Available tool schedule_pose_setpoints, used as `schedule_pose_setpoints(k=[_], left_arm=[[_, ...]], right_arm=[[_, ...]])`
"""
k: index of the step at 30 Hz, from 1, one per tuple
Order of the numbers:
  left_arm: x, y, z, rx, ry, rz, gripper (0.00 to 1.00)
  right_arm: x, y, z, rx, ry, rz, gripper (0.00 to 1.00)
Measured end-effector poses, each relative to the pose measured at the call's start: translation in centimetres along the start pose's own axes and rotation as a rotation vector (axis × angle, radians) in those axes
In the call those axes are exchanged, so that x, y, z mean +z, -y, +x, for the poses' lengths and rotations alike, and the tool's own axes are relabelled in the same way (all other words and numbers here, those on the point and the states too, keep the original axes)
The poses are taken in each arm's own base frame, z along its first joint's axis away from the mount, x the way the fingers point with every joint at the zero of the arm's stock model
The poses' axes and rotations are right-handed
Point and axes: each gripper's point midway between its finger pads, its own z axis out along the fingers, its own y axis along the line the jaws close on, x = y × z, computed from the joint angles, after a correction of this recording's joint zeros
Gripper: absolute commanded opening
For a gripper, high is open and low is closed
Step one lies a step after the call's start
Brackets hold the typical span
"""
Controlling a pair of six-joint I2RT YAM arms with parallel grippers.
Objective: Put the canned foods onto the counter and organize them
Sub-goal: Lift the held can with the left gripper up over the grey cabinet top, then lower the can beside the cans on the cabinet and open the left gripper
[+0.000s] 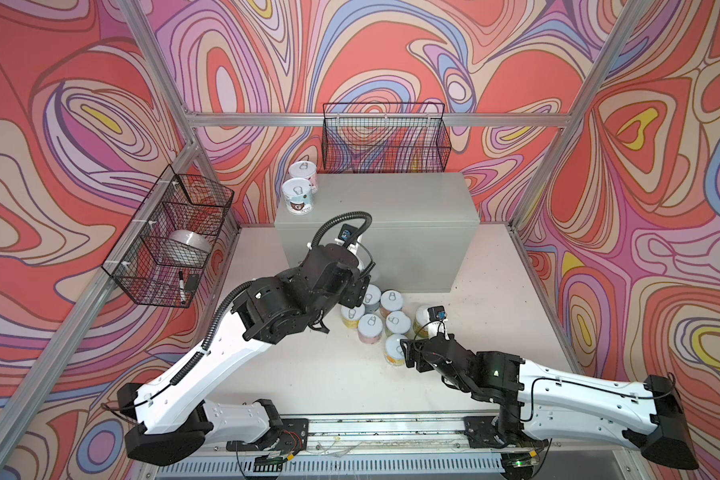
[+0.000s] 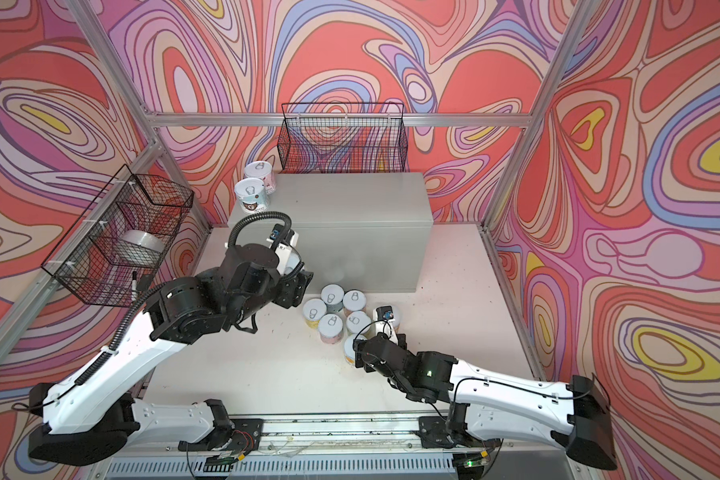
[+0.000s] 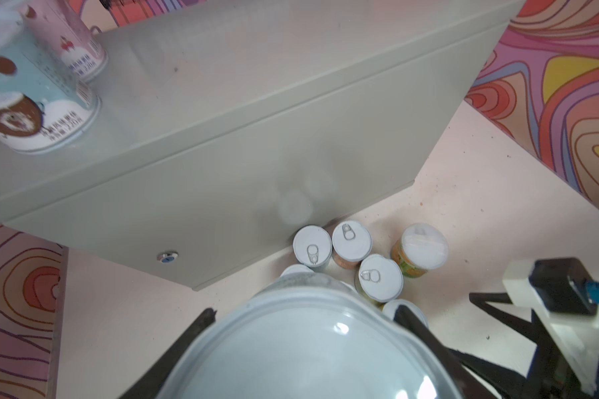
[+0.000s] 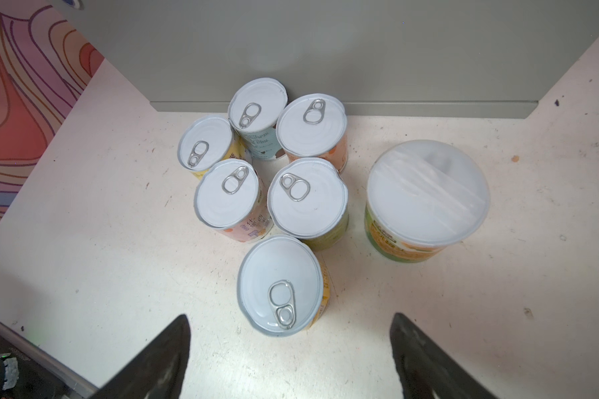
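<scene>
1. Left gripper (image 3: 303,319) is gripping a clear-capped can (image 3: 308,355), its fingers pressing on both sides of the can. It is hanging in front of the counter's near face, left of the cans on the table.
2. Two cans (image 1: 299,195) are standing upright, just beside each other, on the far-left corner of the counter (image 1: 391,203).
3. Six pull-tab cans (image 4: 305,197) are standing bunched on the tabletop (image 4: 83,241), the farthest ones sitting at the counter's foot.
4. A green-orange can (image 4: 426,193) with a plain cap is standing just right of the bunch, not touching it.
5. Right gripper (image 4: 291,317) is hovering at the bunch's near side with its fingers spread wide, holding nothing.
</scene>
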Motion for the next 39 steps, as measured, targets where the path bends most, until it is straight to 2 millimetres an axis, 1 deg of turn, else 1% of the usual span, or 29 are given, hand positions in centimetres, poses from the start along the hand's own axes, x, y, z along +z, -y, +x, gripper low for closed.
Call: schedule_pose_setpoints(k=[6, 9, 13, 16, 22, 26, 29, 33, 36, 39], left_arm=[[1.6, -1.5, -5.5, -0.024, 0.051, -0.029, 0.0], [2.0, -2.2, -7.7, -0.033, 0.069, -0.03, 0.0], [3.0, -3.2, -9.5, -0.049, 0.083, -0.035, 0.0], [4.2, -4.0, -10.2, -0.06, 0.074, -0.047, 0.0], [7.9, -5.5, -11.3, -0.084, 0.051, -0.079, 0.0], [10.2, -5.9, -11.5, -0.093, 0.038, -0.084, 0.0], [11.4, -6.1, -11.0, -0.095, 0.015, -0.088, 0.0], [12.4, -6.5, -10.6, -0.103, 0.0, -0.096, 0.0], [13.1, -7.2, -10.9, -0.12, 0.007, -0.11, 0.0], [13.8, -8.0, -11.5, -0.139, 0.026, -0.123, 0.0]], right_arm=[[-0.8, -1.3, -2.3, -0.015, 0.047, -0.02, 0.94], [-1.0, -2.1, -3.4, -0.03, 0.061, -0.028, 0.94], [-0.8, -3.1, -4.7, -0.055, 0.07, -0.029, 0.94], [-0.4, -3.5, -5.3, -0.07, 0.071, -0.029, 0.94], [0.0, -3.5, -7.0, -0.075, 0.075, -0.025, 0.94], [-0.4, -3.5, -9.4, -0.072, 0.11, -0.025, 0.95], [-0.9, -3.3, -11.5, -0.07, 0.149, -0.019, 0.95], [-1.7, -2.6, -13.6, -0.069, 0.194, -0.005, 0.95], [-2.2, -2.3, -14.8, -0.072, 0.219, 0.001, 0.95], [-2.5, -2.4, -15.5, -0.077, 0.234, -0.003, 0.95]])
